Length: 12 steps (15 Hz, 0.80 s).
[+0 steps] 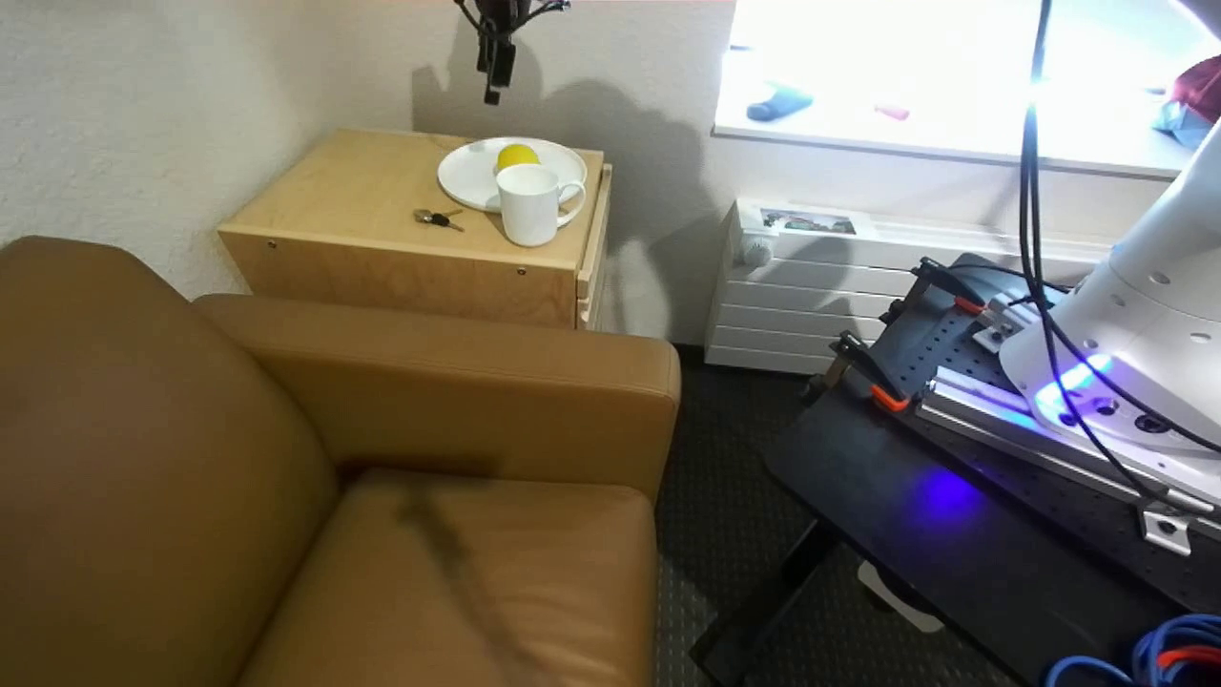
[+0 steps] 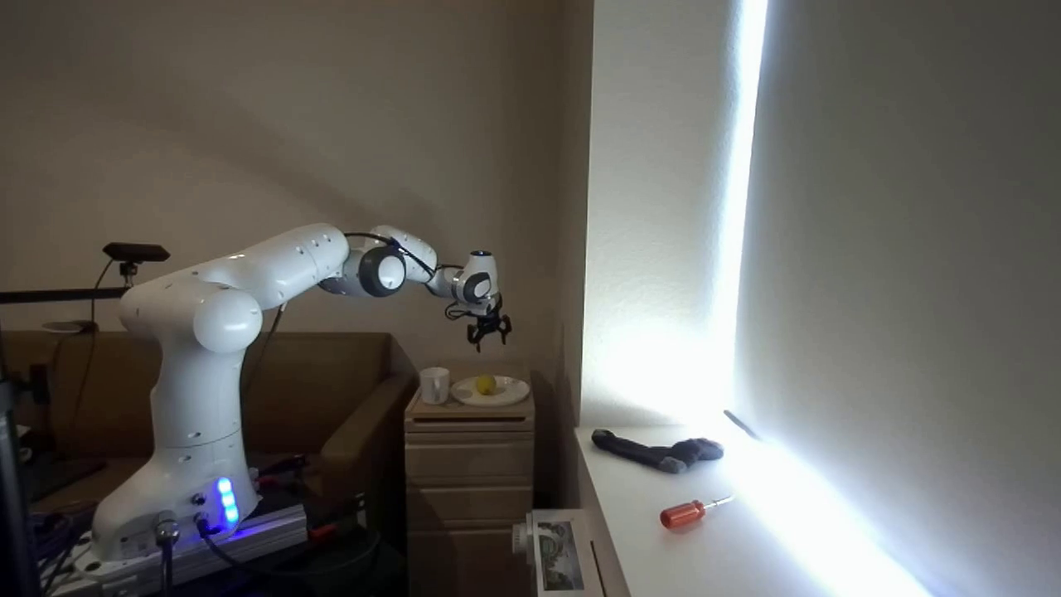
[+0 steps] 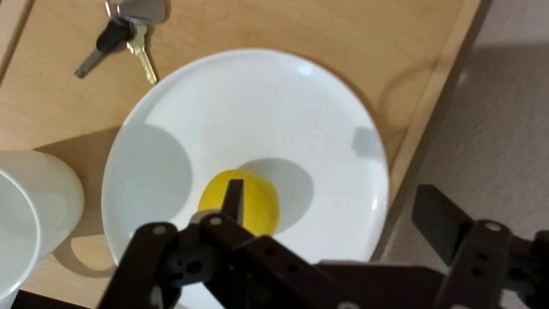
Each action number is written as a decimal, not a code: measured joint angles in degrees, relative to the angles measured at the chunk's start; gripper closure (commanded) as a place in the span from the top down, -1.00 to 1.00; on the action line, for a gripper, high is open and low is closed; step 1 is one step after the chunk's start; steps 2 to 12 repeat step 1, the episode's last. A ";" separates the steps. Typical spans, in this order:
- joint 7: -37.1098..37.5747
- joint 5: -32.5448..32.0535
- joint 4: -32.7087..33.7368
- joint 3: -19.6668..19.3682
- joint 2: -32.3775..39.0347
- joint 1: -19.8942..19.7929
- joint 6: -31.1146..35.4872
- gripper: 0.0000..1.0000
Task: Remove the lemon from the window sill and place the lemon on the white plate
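Note:
The yellow lemon (image 1: 516,156) lies on the white plate (image 1: 467,176) on a wooden cabinet. Both also show in an exterior view, the lemon (image 2: 486,385) and the plate (image 2: 512,393). My gripper (image 2: 489,335) hangs above the plate, apart from the lemon, with its fingers spread and nothing between them. In the wrist view the gripper (image 3: 332,197) is wide open; one finger covers part of the lemon (image 3: 261,206), and the plate (image 3: 257,103) fills the middle. The white window sill (image 2: 630,506) is at the right, with no lemon seen on it.
A white cup (image 1: 527,205) stands close beside the plate. Keys (image 1: 439,218) lie on the wooden cabinet top (image 1: 353,181). A dark tool (image 2: 655,452) and a red screwdriver (image 2: 684,514) lie on the sill. A brown sofa (image 1: 458,382) stands against the cabinet.

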 measured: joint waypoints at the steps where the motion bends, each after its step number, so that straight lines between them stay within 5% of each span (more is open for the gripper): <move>1: -2.06 0.77 -1.01 1.21 -1.90 -0.59 1.76 1.00; 12: -2.06 0.77 -1.01 1.21 -1.90 -0.59 1.76 1.00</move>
